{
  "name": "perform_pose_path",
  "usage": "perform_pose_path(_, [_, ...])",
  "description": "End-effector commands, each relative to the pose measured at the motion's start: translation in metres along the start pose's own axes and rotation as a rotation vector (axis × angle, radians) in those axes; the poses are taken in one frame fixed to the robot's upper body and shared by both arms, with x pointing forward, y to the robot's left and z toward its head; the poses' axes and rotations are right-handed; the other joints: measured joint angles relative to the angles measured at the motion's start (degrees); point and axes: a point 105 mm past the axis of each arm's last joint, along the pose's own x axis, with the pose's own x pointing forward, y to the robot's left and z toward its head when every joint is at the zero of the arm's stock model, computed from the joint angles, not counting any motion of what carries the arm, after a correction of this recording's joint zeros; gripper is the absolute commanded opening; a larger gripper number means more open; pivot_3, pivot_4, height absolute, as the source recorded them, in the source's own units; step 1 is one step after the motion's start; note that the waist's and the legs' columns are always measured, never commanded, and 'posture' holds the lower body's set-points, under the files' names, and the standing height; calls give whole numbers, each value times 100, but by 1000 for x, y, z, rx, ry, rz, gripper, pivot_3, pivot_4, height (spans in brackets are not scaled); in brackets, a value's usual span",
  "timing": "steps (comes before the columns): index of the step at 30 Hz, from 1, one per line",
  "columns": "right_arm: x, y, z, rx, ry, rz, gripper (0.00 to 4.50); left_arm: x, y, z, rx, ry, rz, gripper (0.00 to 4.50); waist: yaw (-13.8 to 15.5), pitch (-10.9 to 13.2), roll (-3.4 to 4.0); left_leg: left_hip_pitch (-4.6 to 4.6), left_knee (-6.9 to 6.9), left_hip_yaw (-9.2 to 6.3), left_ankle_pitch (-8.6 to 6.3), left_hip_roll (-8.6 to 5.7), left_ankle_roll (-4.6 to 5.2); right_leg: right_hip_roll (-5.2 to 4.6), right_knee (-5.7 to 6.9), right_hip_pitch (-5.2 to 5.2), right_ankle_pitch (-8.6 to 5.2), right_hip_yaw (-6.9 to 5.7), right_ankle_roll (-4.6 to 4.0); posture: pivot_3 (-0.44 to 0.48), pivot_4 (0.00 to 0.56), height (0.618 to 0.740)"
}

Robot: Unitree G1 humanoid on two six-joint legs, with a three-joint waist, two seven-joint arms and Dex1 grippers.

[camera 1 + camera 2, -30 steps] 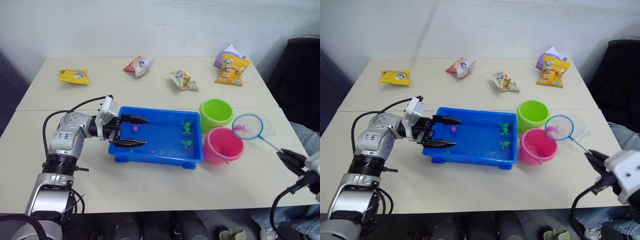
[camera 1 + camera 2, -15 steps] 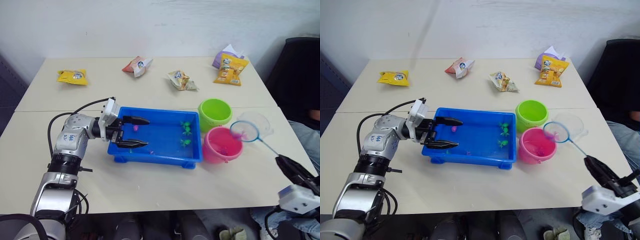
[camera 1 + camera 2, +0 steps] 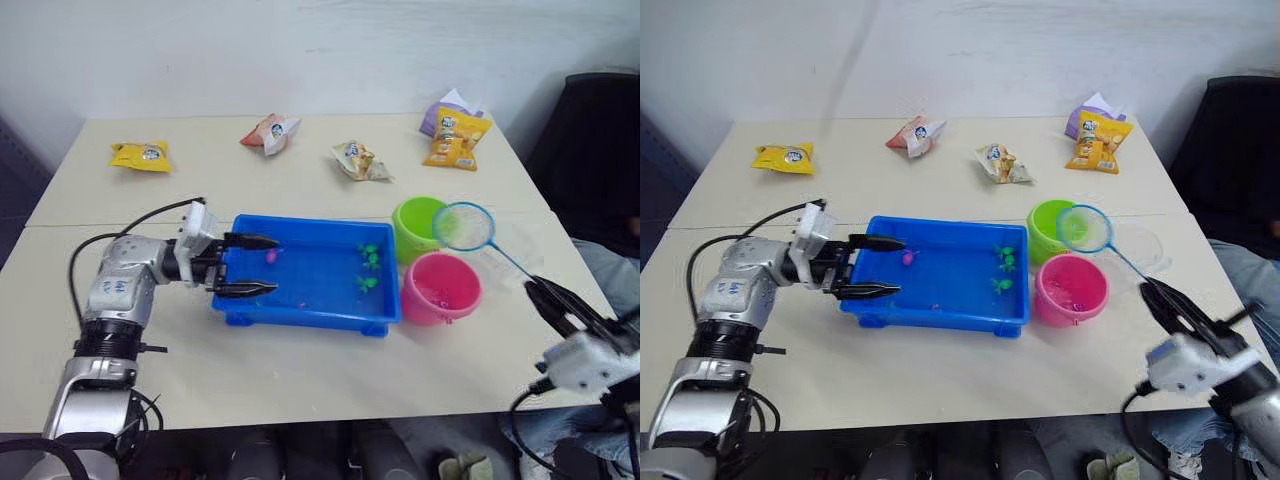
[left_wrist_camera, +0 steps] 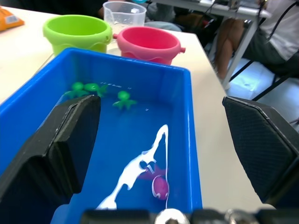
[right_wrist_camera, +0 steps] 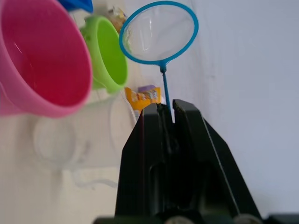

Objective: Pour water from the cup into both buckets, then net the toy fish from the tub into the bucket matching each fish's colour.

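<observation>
At the table's right edge we note the right gripper (image 3: 1167,306) clamped on the net (image 3: 1083,228) handle. Its long axis runs from the gripper up and leftward, hoop leading, raised over the green bucket (image 3: 1054,227). Just beside that stands the pink bucket (image 3: 1071,290), with the cup (image 4: 124,13) to the right of both. Over the tub's (image 3: 930,312) left end, the left gripper (image 3: 871,267) hangs with fingers spread, holding nothing. We see green fish (image 4: 124,99) and a pink fish (image 4: 160,186) inside. Snack packets (image 3: 1101,141) lie far back; we cannot read their printing.
</observation>
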Motion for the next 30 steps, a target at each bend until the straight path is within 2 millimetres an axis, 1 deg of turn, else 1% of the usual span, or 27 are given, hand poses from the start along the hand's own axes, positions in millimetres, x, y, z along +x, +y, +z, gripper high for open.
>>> perform_pose_path(1, [27,11,32,237,-73,206,0,-29,7,3,105,37,105,4484,-26,0,-1,6,0,-13,-1,-5,0,0,3,6,0,1,-1,0,150,739])
perform_pose_path(3, [46,25,38,285,-58,343,0,-41,2,1,83,67,111,4484,-23,-3,-5,15,-3,-20,-1,-4,2,0,4,11,-1,-4,-4,0,150,739])
perform_pose_path(5, [55,33,42,303,-39,428,0,-46,-2,0,66,81,107,4484,-20,-4,-7,12,-4,-23,-3,-4,3,-1,2,11,-4,-9,-8,0,150,739])
perform_pose_path(6, [63,41,44,305,-39,491,0,-50,-8,-2,48,108,99,4484,4,-3,-8,8,-7,-22,-4,-9,5,-6,0,6,-4,-9,-8,0,150,739])
perform_pose_path(8, [81,52,43,317,-6,558,0,-61,-19,-7,11,161,99,4484,-27,-3,-10,2,-5,-18,-8,-7,10,-7,-4,0,-4,-10,-9,0,150,739])
perform_pose_path(9, [87,57,44,308,-8,602,0,-65,-21,-8,8,174,113,4484,-30,-3,-9,-5,-2,-14,-9,-7,12,-11,-1,-9,-4,-8,-9,0,150,739])
perform_pose_path(11, [97,64,42,288,11,663,0,-71,-22,-8,19,203,155,4484,-2,-3,-11,-17,3,-14,-11,-7,16,-18,0,-20,-4,-14,-9,0,150,739])
perform_pose_path(12, [102,66,41,282,19,681,0,-76,-21,-11,30,247,181,4484,25,-3,-11,-32,5,-24,-10,-8,16,-18,-1,-26,-4,-22,-10,0,150,739])
perform_pose_path(13, [107,69,39,273,31,702,0,-81,-25,-16,22,300,172,4484,47,-2,-11,-42,9,-24,-10,-8,16,-19,-1,-35,-4,-23,-10,0,150,739])
perform_pose_path(15, [113,74,37,256,41,752,0,-86,-28,-20,34,348,168,4484,46,-2,-10,-51,11,-18,-11,-8,17,-20,-2,-45,-4,-25,-10,0,150,739])
perform_pose_path(19, [125,78,40,201,33,800,0,-84,-31,-18,39,327,169,4484,74,-2,-9,-59,11,-13,-13,-9,21,-23,-2,-54,-3,-25,-11,0,150,739])
perform_pose_path(21, [133,79,42,139,25,807,0,-82,-35,-19,25,331,154,4484,73,-2,-9,-62,11,-10,-13,-9,21,-23,1,-58,-3,-23,-11,0,150,739])
perform_pose_path(24, [135,86,44,72,24,881,0,-78,-39,-20,16,325,147,4484,72,-2,-9,-62,11,-7,-13,-9,21,-22,5,-62,-3,-22,-11,0,150,739])
perform_pose_path(30, [137,95,39,62,74,957,0,-75,-43,-18,1,317,153,4484,67,-2,-9,-65,10,-3,-13,-8,21,-22,9,-68,-4,-19,-11,0,150,739])
